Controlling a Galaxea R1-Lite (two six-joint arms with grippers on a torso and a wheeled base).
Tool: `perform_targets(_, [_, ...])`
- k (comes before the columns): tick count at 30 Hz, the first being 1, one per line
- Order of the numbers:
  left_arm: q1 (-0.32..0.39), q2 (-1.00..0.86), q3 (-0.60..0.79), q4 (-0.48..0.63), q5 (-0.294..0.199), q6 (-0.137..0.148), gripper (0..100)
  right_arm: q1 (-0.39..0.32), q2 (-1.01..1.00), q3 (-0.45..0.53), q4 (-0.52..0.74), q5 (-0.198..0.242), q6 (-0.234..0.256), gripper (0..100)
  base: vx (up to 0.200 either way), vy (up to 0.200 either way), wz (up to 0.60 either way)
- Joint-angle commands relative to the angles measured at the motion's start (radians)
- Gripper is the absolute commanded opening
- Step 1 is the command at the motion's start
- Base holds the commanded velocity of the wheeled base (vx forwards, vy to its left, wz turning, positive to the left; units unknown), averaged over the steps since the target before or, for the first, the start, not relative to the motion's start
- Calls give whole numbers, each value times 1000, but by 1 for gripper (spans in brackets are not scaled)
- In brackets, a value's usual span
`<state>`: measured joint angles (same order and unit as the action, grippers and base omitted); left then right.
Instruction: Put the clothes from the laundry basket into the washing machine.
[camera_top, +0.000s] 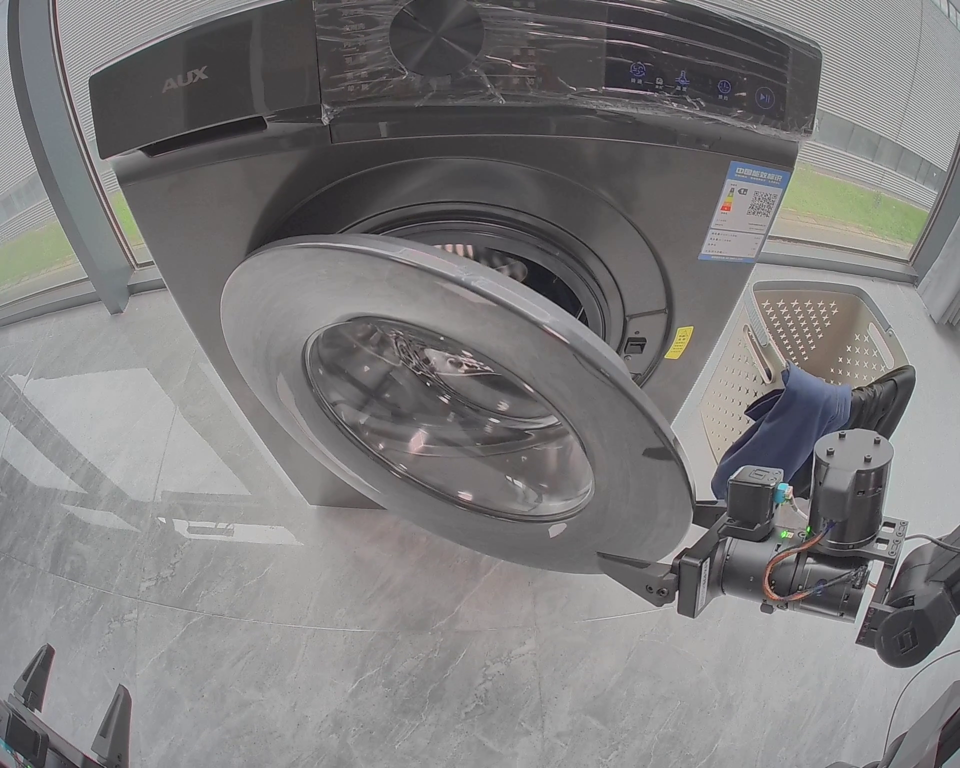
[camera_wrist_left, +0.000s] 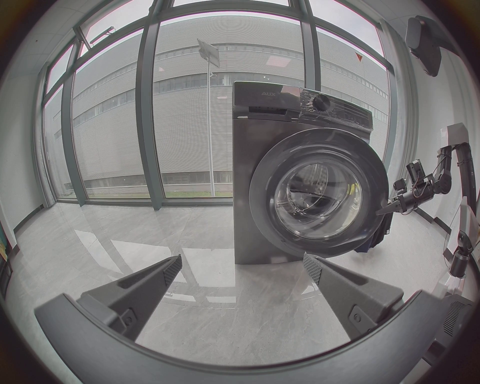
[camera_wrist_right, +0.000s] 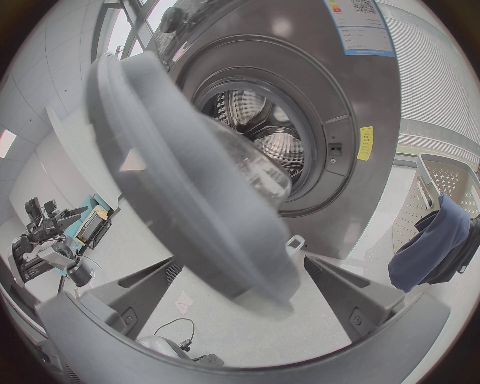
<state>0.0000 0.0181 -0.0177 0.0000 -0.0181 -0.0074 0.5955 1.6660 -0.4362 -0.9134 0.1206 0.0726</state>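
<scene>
Meanwhile, a limp navy garment (camera_top: 790, 425) is draping over the rim of the laundry basket (camera_top: 800, 297), 4 o'clock of the washing machine (camera_top: 250, 200), trailing from 1 to 7 o'clock; the right gripper (camera_top: 632, 576) is gaping wide at the door (camera_top: 300, 290).

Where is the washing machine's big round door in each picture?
Head view: the door hangs open before the drum, the right gripper at its free edge.
Left wrist view: the door faces the camera, across the front of the machine.
Right wrist view: the door is close, edge-on, before the drum.
Shared landmark: the dial atop the machine.
</scene>
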Motion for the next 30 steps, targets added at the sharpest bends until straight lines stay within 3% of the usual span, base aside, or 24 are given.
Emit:
perform_targets(1, [0, -18, 16, -2, 0, 0, 100, 20, 20, -1, -12, 2, 1, 100, 0, 0, 0])
perform_targets(8, [0, -18, 18, 0, 0, 0, 100, 29, -8, 74, -19, 2, 1, 100, 0, 0, 0])
perform_targets(11, [0, -18, 18, 0, 0, 0, 100, 6, -57, 194, -5, 1, -5, 100, 0, 0, 0])
perform_targets(17, [0, -18, 16, 0, 0, 0, 100, -115, -23, 258, -4, -1, -30, 100, 0, 0, 0])
perform_targets(19, [0, -18, 18, 0, 0, 0, 100, -215, 46, 240, -16, -1, -69, 100, 0, 0, 0])
perform_targets(21, [0, -18, 18, 0, 0, 0, 100, -263, 90, 208, -21, -10, -108, 100, 0, 0, 0])
perform_targets(23, [0, -18, 18, 0, 0, 0, 100, -289, 136, 145, -44, -21, -114, 100, 0, 0, 0])
perform_targets(30, [0, -18, 18, 0, 0, 0, 100, -272, 184, -58, -70, -24, -65, 100, 0, 0, 0])
